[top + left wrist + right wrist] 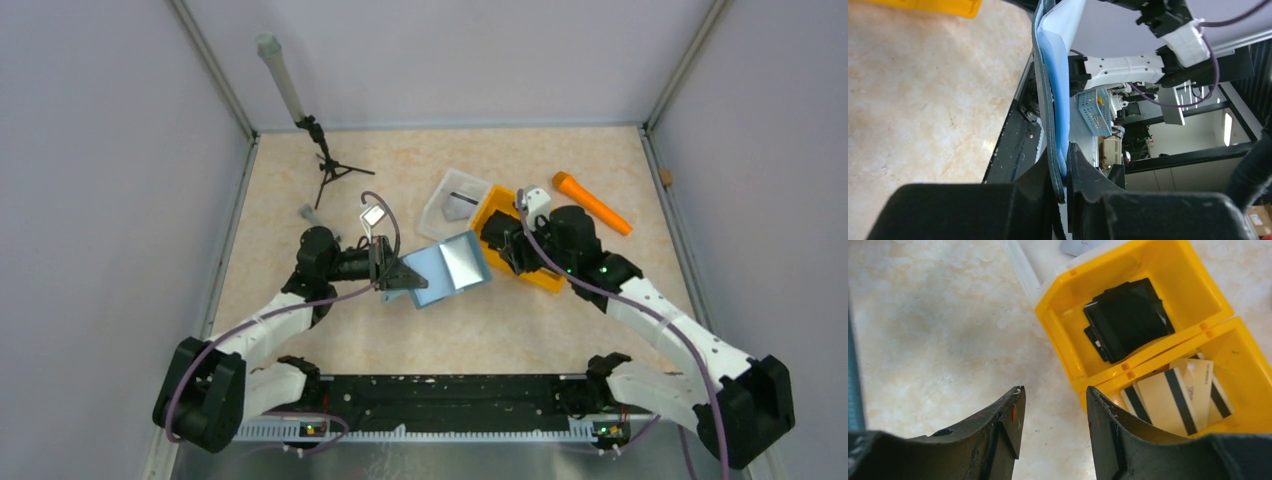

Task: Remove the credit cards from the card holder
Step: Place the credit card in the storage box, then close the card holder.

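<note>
Two grippers work mid-table. The left gripper [405, 277] is clenched on one edge of the card holder [455, 265], its fingers [1085, 180] pinching teal cover and pale lining together. The holder is spread open at the table's [560, 330] centre, seemingly tilted up off it, grey panel showing. Just right of it, the right gripper [1054, 392] hangs released and empty, jaws apart, beside the yellow bin [1148, 357]. Several cards [1173, 400] lie in one of the bin's compartments and a black object [1128, 320] in the other. A white tray [445, 205] sits just beyond the bin. Whether any card remains in the holder I cannot tell. The risk, as I judge it, is the one-edge hold. A tug from the right gripper could drag the holder out of the pinch, or the free flap could sag shut over the slot.
</note>
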### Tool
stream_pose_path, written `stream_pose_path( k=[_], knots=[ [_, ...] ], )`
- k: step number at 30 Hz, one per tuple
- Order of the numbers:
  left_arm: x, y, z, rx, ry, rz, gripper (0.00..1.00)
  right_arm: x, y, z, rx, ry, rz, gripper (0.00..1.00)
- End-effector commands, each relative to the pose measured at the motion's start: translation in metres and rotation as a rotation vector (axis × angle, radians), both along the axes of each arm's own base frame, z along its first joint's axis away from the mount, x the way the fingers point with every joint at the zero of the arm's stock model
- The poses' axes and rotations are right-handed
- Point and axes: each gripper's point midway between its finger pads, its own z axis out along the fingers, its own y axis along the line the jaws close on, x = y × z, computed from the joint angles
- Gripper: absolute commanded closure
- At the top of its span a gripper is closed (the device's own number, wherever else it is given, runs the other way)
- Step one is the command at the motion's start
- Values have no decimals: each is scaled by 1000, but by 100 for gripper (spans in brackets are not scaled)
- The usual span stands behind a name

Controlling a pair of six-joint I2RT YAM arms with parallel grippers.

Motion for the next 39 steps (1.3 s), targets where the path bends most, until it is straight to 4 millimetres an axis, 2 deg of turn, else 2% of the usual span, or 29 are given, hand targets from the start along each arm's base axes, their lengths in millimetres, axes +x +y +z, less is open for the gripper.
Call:
stream_pose_path(
  k=[1, 3, 8, 11, 16, 25, 31, 33, 36, 37, 39],
  knots=[
    [-16, 3, 36, -94, -134, -49, 99, -23, 20, 40, 248, -7, 109, 52],
    [-16, 3, 39, -96, -136, -48, 99, -44, 38, 54, 341, 20, 231, 53],
    [-13, 1, 42, -100, -131, -38, 100, -86, 67, 108, 603, 15, 478, 54],
    [-16, -3, 45, -106, -134, -45, 100, -102, 80, 124, 683, 32, 569, 55],
    [-17, -5, 50, -122, -145, -44, 100, -114, 100, 119, 707, 118, 621, 54],
    [-18, -7, 58, -152, -164, -47, 100, -121, 112, 105, 737, 199, 637, 53],
    [-18, -11, 61, -186, -148, -59, 100, -130, 129, 91, 752, 263, 669, 54],
    [-18, -11, 63, -197, -147, -64, 100, -131, 131, 90, 762, 278, 674, 59],
    [-19, -11, 63, -199, -147, -68, 98, -133, 133, 91, 797, 290, 684, 76],
    [-19, -11, 62, -195, -146, -67, 94, -134, 133, 93, 811, 292, 689, 80],
    [-18, -11, 59, -181, -148, -61, 83, -135, 132, 97, 834, 284, 689, 96]
  ],
)
